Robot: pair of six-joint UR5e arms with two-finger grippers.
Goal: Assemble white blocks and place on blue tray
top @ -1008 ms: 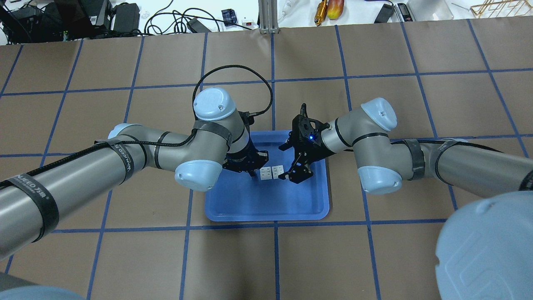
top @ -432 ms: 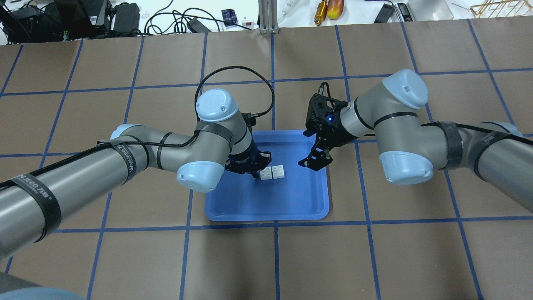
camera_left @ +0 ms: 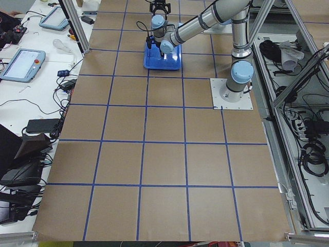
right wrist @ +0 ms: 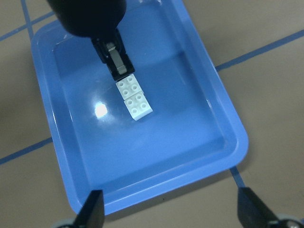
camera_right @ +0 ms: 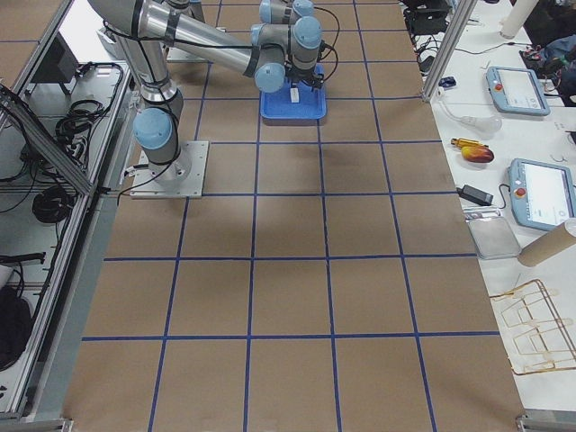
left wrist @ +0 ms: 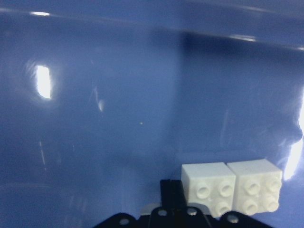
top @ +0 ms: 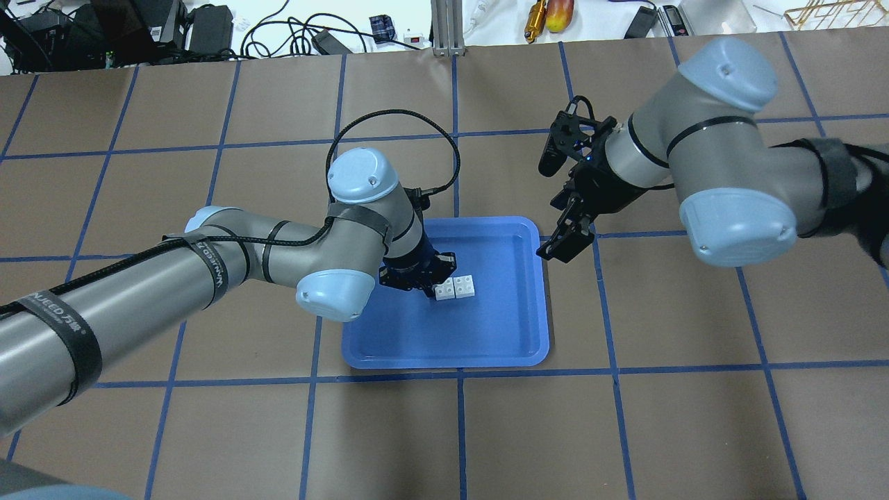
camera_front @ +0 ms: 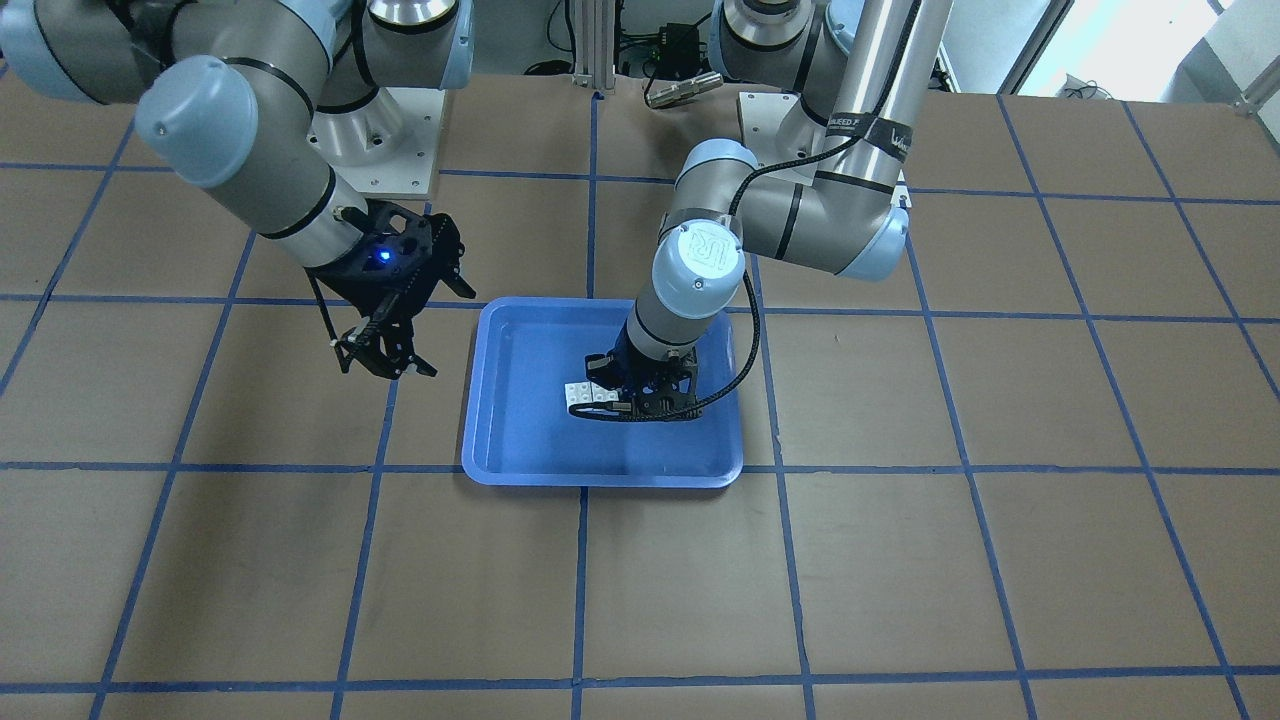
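The two white blocks (top: 455, 287) are joined into a short rectangle, studs up, inside the blue tray (top: 444, 361). My left gripper (top: 432, 283) is shut beside the left end of the blocks, low in the tray, and does not hold them; they lie on its floor. The front-facing view shows the blocks (camera_front: 588, 394) lying in the tray beside the left gripper (camera_front: 622, 402), partly hidden by it. My right gripper (top: 564, 243) is open and empty, raised just outside the tray's right rim. Its wrist view shows the blocks (right wrist: 134, 99) and the tray (right wrist: 223, 109); the left wrist view also shows the blocks (left wrist: 232, 186).
The table is brown paper with a blue tape grid. Cables, tools and boxes (top: 208, 28) lie along the far edge, beside an aluminium post (top: 444, 28). The arms' base plates (camera_front: 400, 160) stand behind the tray.
My right gripper has drawn back from the blocks, up and to the right, from inside the tray to outside its right rim. The left gripper and the blocks have stayed in place.
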